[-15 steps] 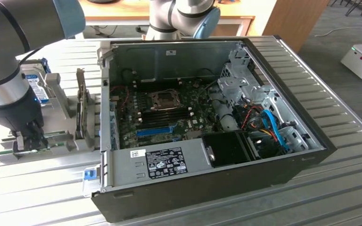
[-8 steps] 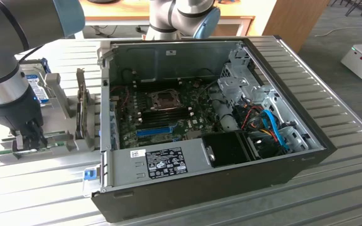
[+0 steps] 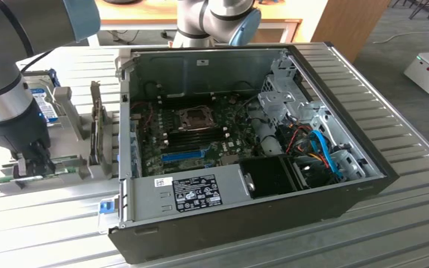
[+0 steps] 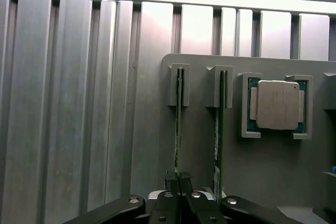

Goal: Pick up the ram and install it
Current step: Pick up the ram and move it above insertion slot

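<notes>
The arm is reaching down at the exterior view's left, with its gripper hanging low over a grey holder that is lying on the ribbed metal table in the lower left of that frame. In the wrist view the gripper is sitting almost fully closed, and its two dark fingers are pressing from either side on the thin upper edge of the ram. The ram is standing on its long edge in a narrow groove of the holder, with its far end sitting in a small bracket. It is resting in the groove, not lifted.

A second green stick is standing in the neighbouring groove, parallel to the ram and just beside it, outside the fingers. Past that stick, a square processor chip is lying flat in its own pocket of the holder.

In the exterior view, the open computer case is lying on its side in the middle of the frame, just to the right of the holder. Its motherboard is facing up, and a blue slot strip is showing near the board's lower edge, well apart from the gripper.
</notes>
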